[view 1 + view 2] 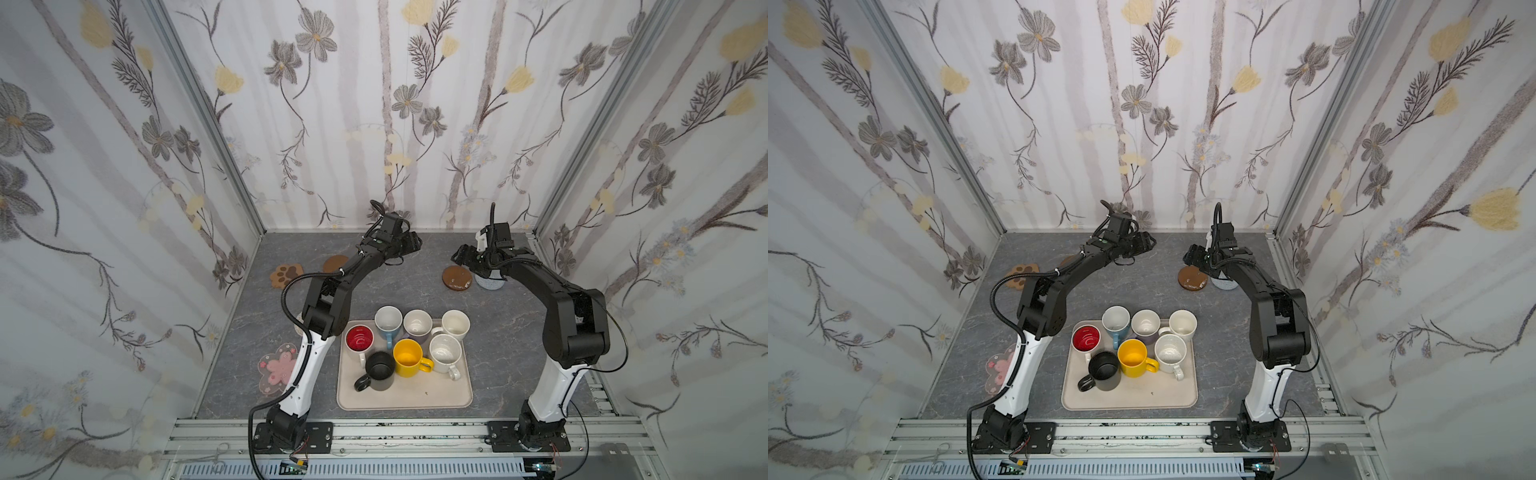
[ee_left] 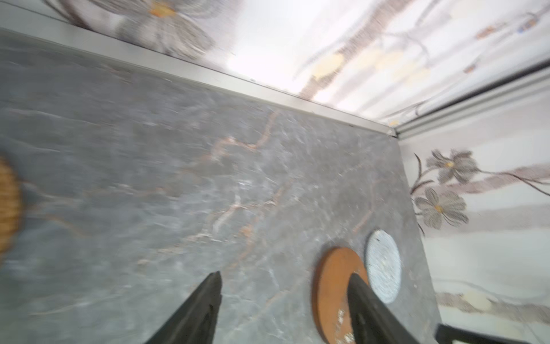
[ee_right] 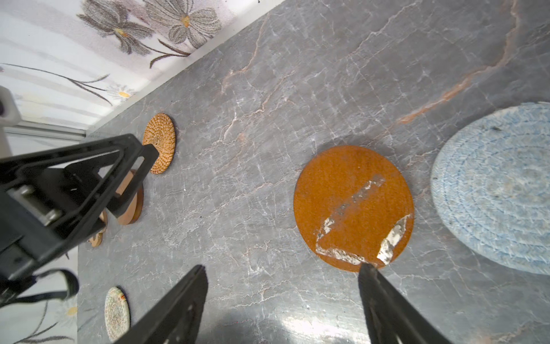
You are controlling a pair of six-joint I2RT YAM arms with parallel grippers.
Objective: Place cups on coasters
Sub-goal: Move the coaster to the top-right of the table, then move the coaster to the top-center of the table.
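Note:
Several cups stand together on the beige tray: red-inside, light blue, lavender, two cream, yellow and black. Coasters lie bare around them: paw, wooden disc, glossy brown disc, grey knitted, pink blossom, rattan and whitish woven. My left gripper hovers open and empty over the back of the table. My right gripper is open and empty beside the glossy brown disc.
The grippers face each other at the back of the table with a gap between them. Flowered walls close the back and both sides. The left arm's lower links rise between the pink blossom coaster and the tray.

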